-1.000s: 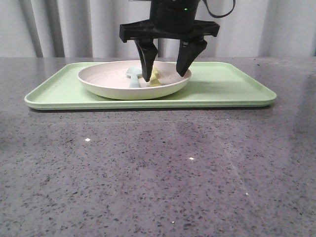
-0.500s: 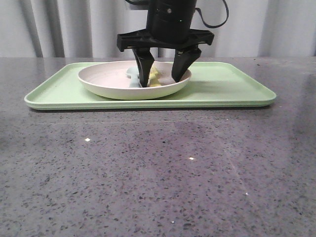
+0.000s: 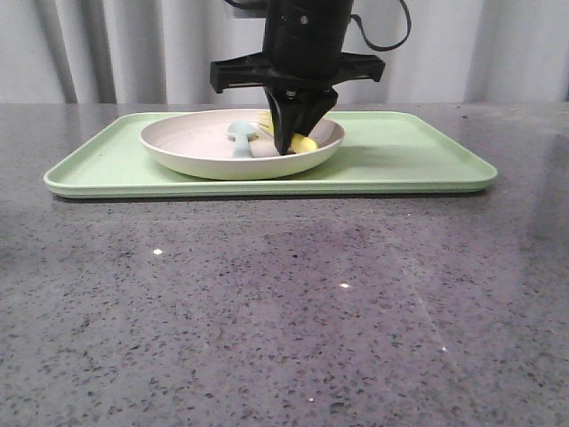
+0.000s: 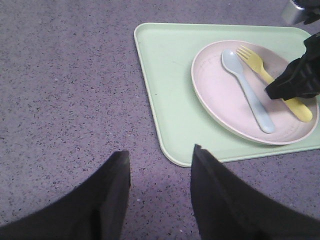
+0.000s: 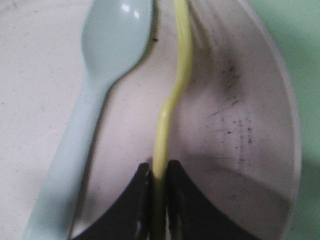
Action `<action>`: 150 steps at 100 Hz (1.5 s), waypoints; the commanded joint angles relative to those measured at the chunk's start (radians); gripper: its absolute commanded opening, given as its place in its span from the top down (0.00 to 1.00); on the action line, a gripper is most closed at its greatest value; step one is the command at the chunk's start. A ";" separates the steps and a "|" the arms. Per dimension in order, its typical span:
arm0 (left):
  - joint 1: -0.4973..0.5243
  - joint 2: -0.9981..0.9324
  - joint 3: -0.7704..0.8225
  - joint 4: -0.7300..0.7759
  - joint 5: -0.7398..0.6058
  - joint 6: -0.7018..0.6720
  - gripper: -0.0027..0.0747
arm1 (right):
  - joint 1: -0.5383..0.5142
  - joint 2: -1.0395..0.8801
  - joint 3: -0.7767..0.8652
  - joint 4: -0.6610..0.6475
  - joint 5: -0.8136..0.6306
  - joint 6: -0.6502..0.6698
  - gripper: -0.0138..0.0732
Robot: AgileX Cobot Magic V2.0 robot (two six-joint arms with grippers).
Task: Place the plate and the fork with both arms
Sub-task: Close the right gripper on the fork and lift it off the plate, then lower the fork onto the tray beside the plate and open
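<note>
We counted one plate [image 3: 222, 153], one fork [image 5: 172, 107] pinched by the right gripper [image 5: 159, 182], one spoon [image 4: 247, 90], one tray [image 3: 409, 156] on speckled grey stone; left gripper [image 4: 160, 165] gaped.

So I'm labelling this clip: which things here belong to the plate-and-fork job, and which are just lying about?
Part of the job:
plate
fork, pinched in the right hand
left hand, open over the bare table

Lying about:
pale blue spoon in the plate
light green tray under the plate
</note>
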 commanded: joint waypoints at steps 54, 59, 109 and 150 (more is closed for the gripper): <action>0.004 -0.008 -0.027 -0.017 -0.057 -0.007 0.59 | -0.022 -0.165 -0.030 -0.035 0.024 -0.001 0.82; 0.004 -0.008 -0.027 -0.017 -0.057 -0.007 0.59 | -0.030 -0.177 -0.030 -0.036 0.039 -0.001 0.82; 0.004 -0.008 -0.027 -0.017 -0.057 -0.007 0.59 | -0.163 -0.212 -0.030 -0.054 0.247 -0.001 0.82; 0.004 -0.008 -0.027 -0.018 -0.057 -0.007 0.59 | -0.175 -0.171 -0.029 -0.054 0.246 -0.001 0.81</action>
